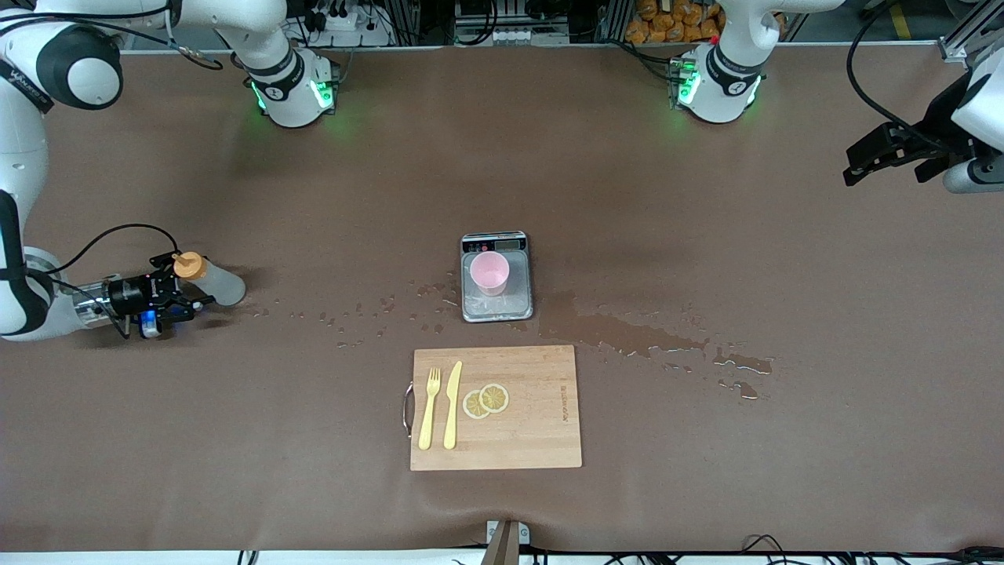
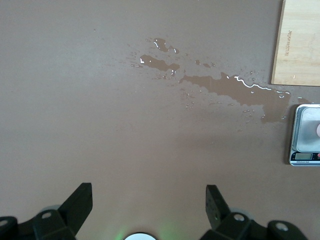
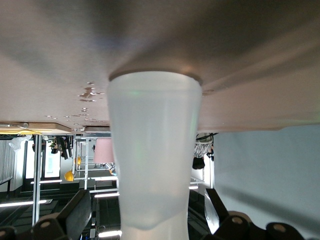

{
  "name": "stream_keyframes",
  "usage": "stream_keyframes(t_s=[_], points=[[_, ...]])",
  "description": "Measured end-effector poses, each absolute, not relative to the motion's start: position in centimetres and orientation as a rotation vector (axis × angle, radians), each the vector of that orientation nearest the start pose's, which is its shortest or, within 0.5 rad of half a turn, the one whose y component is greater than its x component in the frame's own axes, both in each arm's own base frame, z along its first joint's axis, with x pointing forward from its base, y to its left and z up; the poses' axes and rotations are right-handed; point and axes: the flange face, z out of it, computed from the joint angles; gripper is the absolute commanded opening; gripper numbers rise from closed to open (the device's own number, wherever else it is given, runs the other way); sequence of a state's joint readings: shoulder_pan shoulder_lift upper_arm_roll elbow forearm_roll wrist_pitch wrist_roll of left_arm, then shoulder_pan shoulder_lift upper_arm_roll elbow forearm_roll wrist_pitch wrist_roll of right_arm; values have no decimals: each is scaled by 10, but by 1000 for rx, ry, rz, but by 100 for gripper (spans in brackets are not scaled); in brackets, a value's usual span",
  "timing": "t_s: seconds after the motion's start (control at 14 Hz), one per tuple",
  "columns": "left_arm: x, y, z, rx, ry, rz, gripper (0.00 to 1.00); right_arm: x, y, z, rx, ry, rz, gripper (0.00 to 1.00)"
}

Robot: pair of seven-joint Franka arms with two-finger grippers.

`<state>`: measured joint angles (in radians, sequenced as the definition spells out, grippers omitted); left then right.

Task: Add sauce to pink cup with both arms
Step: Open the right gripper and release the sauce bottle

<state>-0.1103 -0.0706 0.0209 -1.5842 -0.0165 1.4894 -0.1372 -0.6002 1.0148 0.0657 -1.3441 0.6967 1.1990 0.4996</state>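
Observation:
The sauce bottle (image 1: 213, 282), translucent whitish with an orange cap, stands upright on the table at the right arm's end. My right gripper (image 1: 185, 284) lies level with the table, its open fingers on either side of the bottle's upper part with a gap on each side; the right wrist view shows the bottle (image 3: 152, 150) filling the space between the fingers (image 3: 77, 210). The pink cup (image 1: 490, 273) stands on a grey scale (image 1: 497, 311) mid-table and shows small in the right wrist view (image 3: 103, 150). My left gripper (image 1: 886, 157) waits open and empty in the air over the left arm's end; the left wrist view (image 2: 149, 200) shows bare table between its fingers.
A wooden cutting board (image 1: 541, 424) with a yellow fork (image 1: 428, 408), yellow knife (image 1: 452, 404) and two lemon slices (image 1: 486, 400) lies nearer the front camera than the scale. Spilled liquid (image 1: 627, 333) spreads from the scale toward the left arm's end, with drops toward the bottle.

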Motion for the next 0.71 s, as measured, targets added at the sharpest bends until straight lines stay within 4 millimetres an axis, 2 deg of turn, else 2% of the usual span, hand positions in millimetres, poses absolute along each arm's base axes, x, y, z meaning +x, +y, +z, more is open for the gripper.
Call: stream_keyframes(t_s=[0.14,0.36,0.5,0.71], points=[[521,-48,651,-3156,-73,37,100,569,-250,134,-1699,1148,1258,100],[522,-47,655,-3158,-78,15,100,590,-266,170,-1821,1223,1213,100],[522,-46,658,-3158,-80,4,100,605,-260,196,-1902,1257,1201,100],[522,-48,661,-3159,-73,-8,100,624,-240,234,-2062,1254,1166,100]])
